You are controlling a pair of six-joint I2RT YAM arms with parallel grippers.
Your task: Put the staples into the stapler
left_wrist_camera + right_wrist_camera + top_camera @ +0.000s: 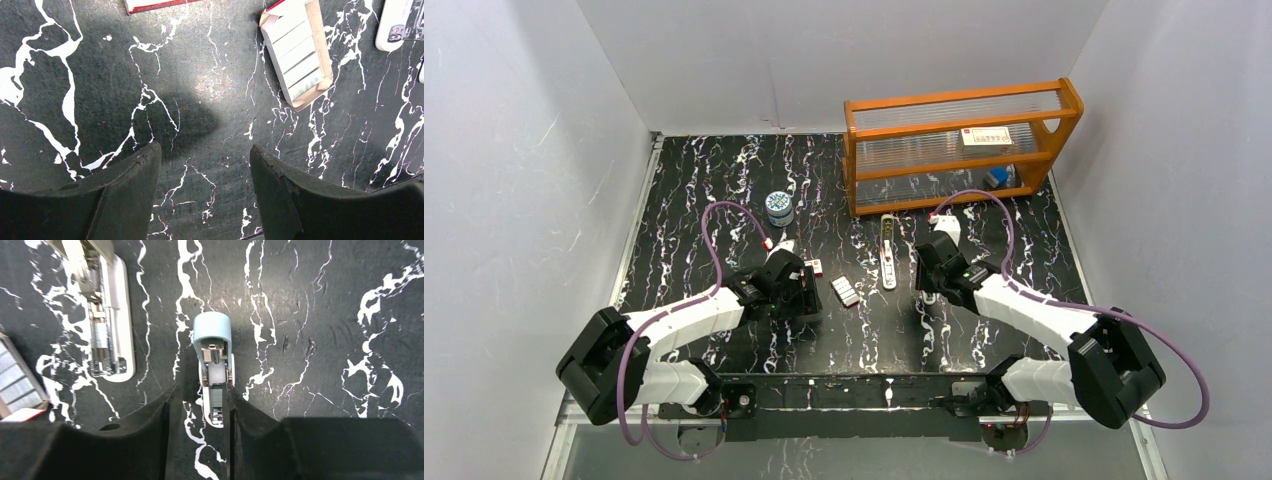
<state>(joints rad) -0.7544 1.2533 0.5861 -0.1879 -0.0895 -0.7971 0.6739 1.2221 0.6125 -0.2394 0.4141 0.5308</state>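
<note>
An orange wooden rack [954, 102] stands at the far right of the black marbled tabletop [714, 180]. Its upper shelf holds a red-and-white box [987, 136]; a small blue item [996, 177] sits on the shelf below. A small round tin [778, 207] stands left of the rack.

The staples [297, 55] lie in an open cardboard tray near the tabletop's middle, strips side by side, the block's long axis angled far-left to near-right. The stapler [888, 250] lies just right of them, in front of the rack, metal channel facing up, long axis running near to far.

The left pincer [205, 150] hangs over bare tabletop, fingers wide apart and holding nothing. The right pincer [201, 390] hovers near a short light-blue piece [212, 335], fingers narrowly apart.
</note>
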